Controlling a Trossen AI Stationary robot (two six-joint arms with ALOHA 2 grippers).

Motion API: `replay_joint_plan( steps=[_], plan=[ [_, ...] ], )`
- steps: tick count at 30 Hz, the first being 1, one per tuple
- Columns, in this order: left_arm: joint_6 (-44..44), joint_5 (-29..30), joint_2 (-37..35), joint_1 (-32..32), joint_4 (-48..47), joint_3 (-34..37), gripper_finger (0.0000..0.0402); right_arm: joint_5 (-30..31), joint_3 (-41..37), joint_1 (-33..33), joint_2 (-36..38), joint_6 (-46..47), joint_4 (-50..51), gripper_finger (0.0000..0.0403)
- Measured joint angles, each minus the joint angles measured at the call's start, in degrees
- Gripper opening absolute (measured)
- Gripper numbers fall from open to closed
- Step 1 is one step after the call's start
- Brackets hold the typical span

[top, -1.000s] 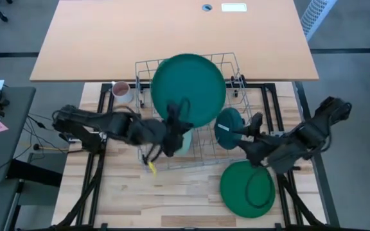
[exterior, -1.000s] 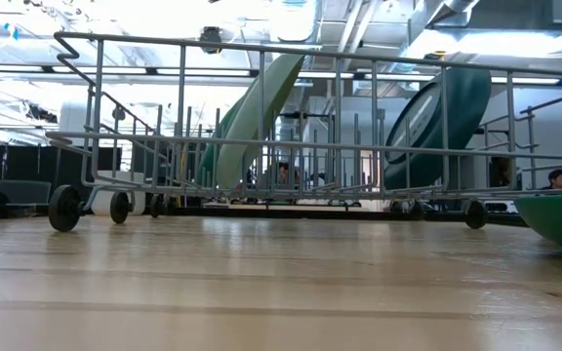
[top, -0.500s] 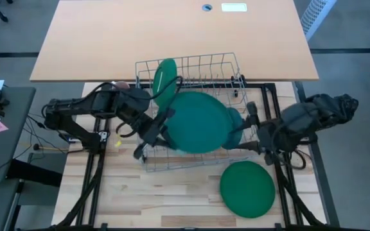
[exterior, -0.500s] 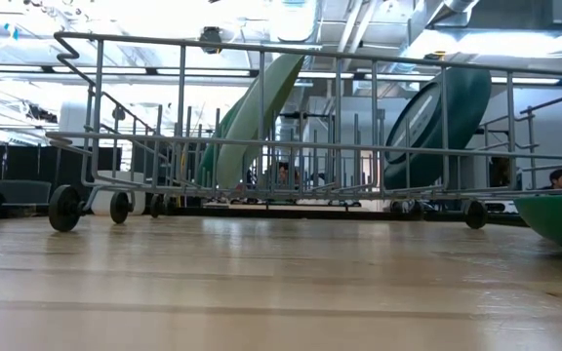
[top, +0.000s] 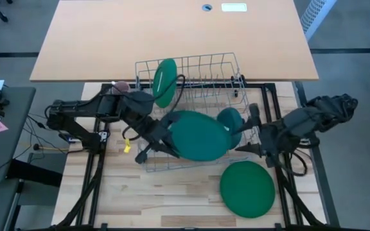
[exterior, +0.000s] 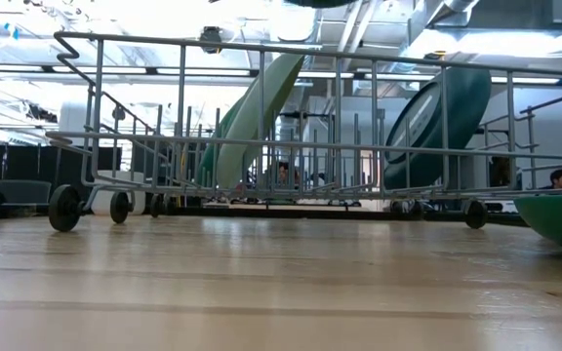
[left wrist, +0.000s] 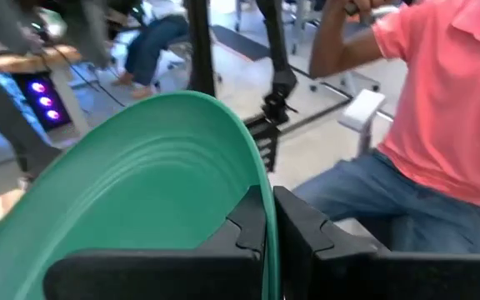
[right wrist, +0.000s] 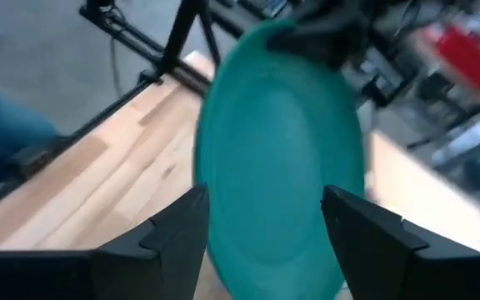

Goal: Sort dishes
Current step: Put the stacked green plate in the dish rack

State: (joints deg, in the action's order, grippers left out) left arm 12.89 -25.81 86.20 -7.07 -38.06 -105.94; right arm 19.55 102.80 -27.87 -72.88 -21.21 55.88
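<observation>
Now left hand (left wrist: 267,250) clamps large green plate (top: 198,135) — over rack (top: 191,64)

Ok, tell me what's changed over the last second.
The left pincer, shut on the large green plate, has carried it from the rack's far side toward the right pincer, whose fingers have opened. The rack, the racked plates and the plate on the table stayed put.

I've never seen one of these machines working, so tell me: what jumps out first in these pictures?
First comes the large dark green plate, held over the middle of the wire dish rack by the left gripper, whose fingers are pinched shut on its rim. Beside it the right gripper stands open by a smaller teal plate on the rack's right side. Another green plate lies flat on the wooden table nearby.
</observation>
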Motion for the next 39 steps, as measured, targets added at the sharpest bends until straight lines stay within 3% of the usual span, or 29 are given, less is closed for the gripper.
replay_joint_plan(
  steps=[5,9,11,17,22,29,36,39],
  plan=[
    [5.7,-2.0,0.5,-0.1,-1.2,0.0,0.0006,-11.9,0.0,3.6,-0.7,5.0,5.0,0.0239],
    [7.0,-5.3,1.3,-0.2,1.0,0.0,0.0006,-12.9,0.0,2.6,-1.0,-0.7,7.6,0.0239],
    [4.0,-7.5,1.7,-0.3,4.1,0.0,0.0006,-8.7,0.0,0.0,-1.1,-7.2,8.6,0.0239],
    [-7.5,-11.5,3.7,-2.1,13.5,-0.1,0.0006,11.7,0.0,-10.1,-1.4,-28.3,5.5,0.0239],
    [-14.4,-9.3,5.8,-2.4,16.2,-0.1,0.0006,15.2,0.0,-14.2,-2.8,-44.5,3.8,0.0239],
    [-24.3,-8.4,9.8,-0.2,16.6,-0.1,0.0006,18.1,0.0,-16.8,-9.6,-55.8,7.3,0.0218],
    [-34.4,-13.3,10.5,3.2,11.8,0.0,0.0006,40.7,-0.1,-18.0,-19.2,-56.9,8.1,0.0202],
    [-36.7,-16.2,10.0,3.3,12.0,0.0,0.0006,44.0,-0.1,-18.4,-20.4,-56.9,8.7,0.0205]
  ],
)
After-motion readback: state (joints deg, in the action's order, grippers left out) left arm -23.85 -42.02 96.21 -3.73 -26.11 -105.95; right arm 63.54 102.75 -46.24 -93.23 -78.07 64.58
